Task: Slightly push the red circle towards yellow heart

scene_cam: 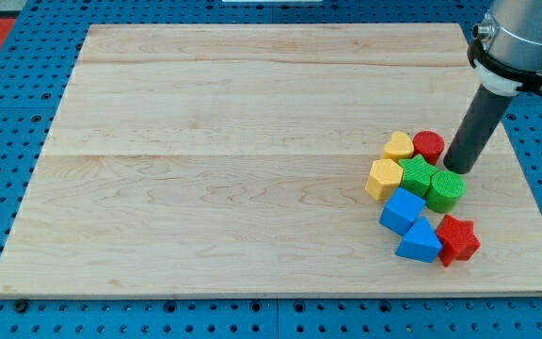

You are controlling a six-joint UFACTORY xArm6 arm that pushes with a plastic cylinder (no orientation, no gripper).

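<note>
- Camera view: wooden counter [252,141] on a blue pegboard [7,113]; all blocks cluster at the view's right, lower half.
- Red circle [429,146] at the cluster's top, touching the yellow heart [399,146] on its left.
- My tip [456,170] sits just right of and a bit below the red circle, close to it; contact unclear. It is also just above the green circle [446,190].
- Green star [418,174] below the red circle, between the yellow hexagon [383,179] on the left and the green circle on the right.
- Blue cube-like block [403,210] below the green star; blue triangle [420,242] below that.
- Red star [457,238] touching the blue triangle's right side.
- No gripper on this arm, only the dark rod [473,132], so open-or-closed state does not apply.
</note>
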